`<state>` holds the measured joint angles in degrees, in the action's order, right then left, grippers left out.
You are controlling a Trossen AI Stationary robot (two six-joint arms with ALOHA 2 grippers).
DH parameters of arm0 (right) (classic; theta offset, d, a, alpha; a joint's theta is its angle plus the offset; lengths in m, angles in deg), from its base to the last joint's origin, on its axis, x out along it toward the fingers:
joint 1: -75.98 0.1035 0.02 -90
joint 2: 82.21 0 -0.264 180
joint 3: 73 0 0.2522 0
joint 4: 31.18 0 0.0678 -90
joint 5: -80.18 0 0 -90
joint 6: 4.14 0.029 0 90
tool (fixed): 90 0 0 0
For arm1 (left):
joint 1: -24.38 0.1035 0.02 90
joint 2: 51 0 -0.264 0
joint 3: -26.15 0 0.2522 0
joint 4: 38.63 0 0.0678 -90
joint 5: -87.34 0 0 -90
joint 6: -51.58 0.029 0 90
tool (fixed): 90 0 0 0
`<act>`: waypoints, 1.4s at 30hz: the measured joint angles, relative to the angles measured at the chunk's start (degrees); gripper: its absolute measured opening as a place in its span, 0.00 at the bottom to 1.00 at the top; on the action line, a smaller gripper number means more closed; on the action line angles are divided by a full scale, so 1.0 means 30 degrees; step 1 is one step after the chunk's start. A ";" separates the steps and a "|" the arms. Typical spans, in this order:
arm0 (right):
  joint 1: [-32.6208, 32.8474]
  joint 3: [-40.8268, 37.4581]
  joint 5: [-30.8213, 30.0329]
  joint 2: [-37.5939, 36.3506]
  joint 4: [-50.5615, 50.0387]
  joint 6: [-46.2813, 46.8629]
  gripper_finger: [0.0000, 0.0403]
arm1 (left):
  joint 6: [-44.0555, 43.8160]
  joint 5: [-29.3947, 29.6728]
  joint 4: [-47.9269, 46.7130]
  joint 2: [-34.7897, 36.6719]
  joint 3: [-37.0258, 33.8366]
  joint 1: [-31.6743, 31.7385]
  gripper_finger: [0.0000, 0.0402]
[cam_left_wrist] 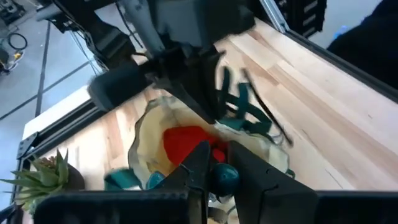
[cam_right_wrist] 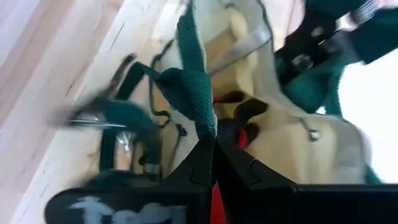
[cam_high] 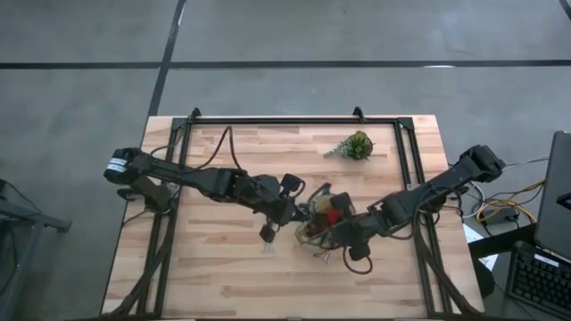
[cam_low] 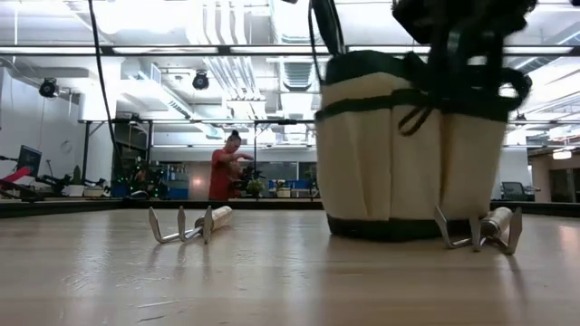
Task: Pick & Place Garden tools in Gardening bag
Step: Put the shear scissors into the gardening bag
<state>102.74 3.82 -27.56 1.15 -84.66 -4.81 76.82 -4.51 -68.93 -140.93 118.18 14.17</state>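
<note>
The left end effector (cam_left_wrist: 214,163) grips a teal-handled tool over the gardening bag (cam_low: 408,154); at three o'clock, the right end effector (cam_right_wrist: 214,155) pinches shut on its green strap (cam_right_wrist: 189,81).

Gardening bag (cam_low: 408,154): round tan fabric tote, dark green trim and handles; upright, mouth open, near the tabletop's middle.
Bag contents: red piece (cam_left_wrist: 186,142) inside; teal-handled tool (cam_left_wrist: 224,176) at the mouth.
Bag handle: green strap (cam_right_wrist: 196,93) raised above the rim.
Rake 1 (cam_low: 186,223): metal tines, pale wooden handle; lying flat, apart from the bag.
Rake 2 (cam_low: 485,226): same type; lying just beside the bag's base.
</note>
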 joint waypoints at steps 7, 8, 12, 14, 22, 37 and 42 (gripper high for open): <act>0.0526 -0.0670 -0.0398 0.0011 -0.0076 0.0993 0.02 | 0.0384 0.0149 0.1006 -0.0022 -0.1280 0.0058 0.11; 0.0584 -0.0670 -0.0426 -0.0014 -0.0060 0.1015 0.02 | 0.0455 0.0156 0.1062 -0.0022 -0.1280 0.0086 0.11; 0.0636 -0.0676 -0.0423 -0.0033 -0.0118 0.1196 0.02 | 0.0547 -0.0302 0.1232 -0.0007 -0.1290 0.0138 0.11; 0.0633 -0.0677 -0.0430 -0.0006 -0.0111 0.1171 0.02 | 0.0517 -0.0477 0.1356 -0.0036 -0.1503 0.0156 0.11; 0.0637 -0.0692 -0.0488 0.0012 -0.0096 0.1218 0.02 | -0.0688 -0.0623 0.2679 -0.0270 -0.2482 0.0575 0.12; 0.0666 -0.0706 -0.0568 0.0026 -0.0081 0.1452 0.02 | 0.3931 0.1868 -0.0115 -0.0262 -0.1533 0.0087 0.11; 0.0659 -0.0706 -0.0583 0.0026 -0.0011 0.1452 0.02 | 0.3741 0.1987 -0.0687 -0.0262 -0.1462 0.0117 0.13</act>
<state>104.71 1.70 -29.31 1.23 -84.69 -0.46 88.04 1.45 -70.99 -141.72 113.80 14.52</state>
